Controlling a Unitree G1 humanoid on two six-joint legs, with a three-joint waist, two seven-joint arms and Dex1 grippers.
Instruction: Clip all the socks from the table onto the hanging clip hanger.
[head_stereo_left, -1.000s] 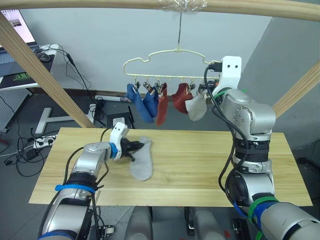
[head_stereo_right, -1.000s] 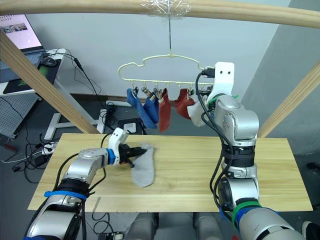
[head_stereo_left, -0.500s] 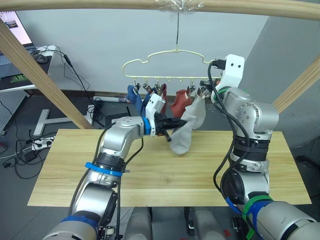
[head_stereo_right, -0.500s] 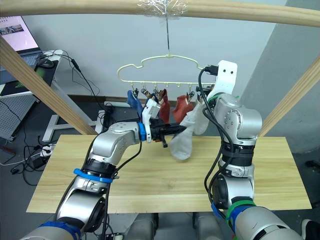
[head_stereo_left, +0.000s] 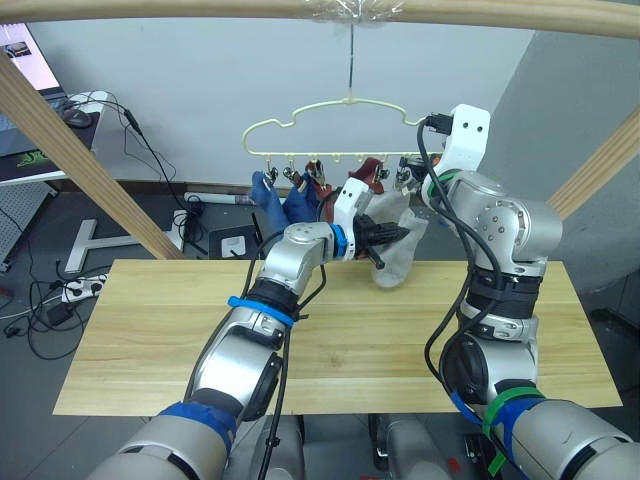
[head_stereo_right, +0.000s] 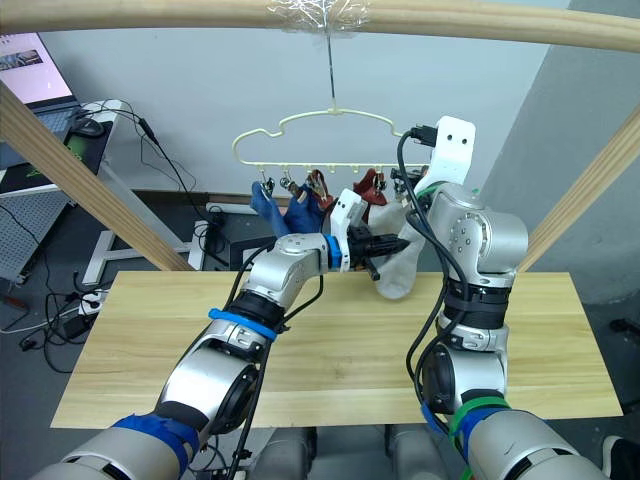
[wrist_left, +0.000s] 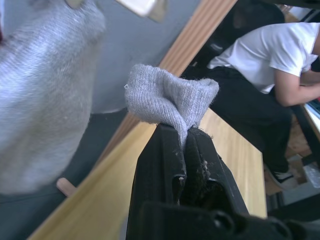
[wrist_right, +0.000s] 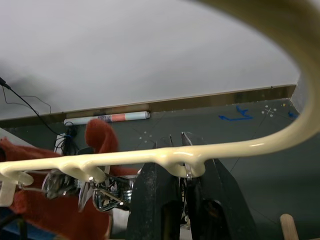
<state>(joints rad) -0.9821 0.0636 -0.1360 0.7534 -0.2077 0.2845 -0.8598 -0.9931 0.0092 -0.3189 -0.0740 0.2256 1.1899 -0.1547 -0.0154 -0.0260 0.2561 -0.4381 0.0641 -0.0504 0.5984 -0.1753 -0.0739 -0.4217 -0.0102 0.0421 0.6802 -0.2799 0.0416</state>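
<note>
- Sock count: six in all. Two blue socks (head_stereo_left: 275, 197) and two rust red socks (head_stereo_left: 366, 172) hang from the clip hanger (head_stereo_left: 335, 128); one grey clipped sock (head_stereo_left: 412, 222) hangs at its right end; one grey held sock (wrist_left: 167, 97) is in the left gripper (head_stereo_left: 392, 236).
- One clip hanger, hooked under the wooden pole (head_stereo_left: 300, 9) above the far edge of the worktop (head_stereo_left: 330, 330).
- Left gripper: fingers (wrist_left: 167, 165) clenched on the cuff of the held sock; the sock's body drapes below, just beside the clipped grey one.
- Right gripper (wrist_right: 182, 187): fingers pinch the rightmost clip under the hanger's bar.
- Change over the last second: the left arm has carried the held sock off the worktop up to the hanger's right end; the right gripper stays at the same clip.
- One person in a white shirt (wrist_left: 270, 52) sits beyond the worktop.
</note>
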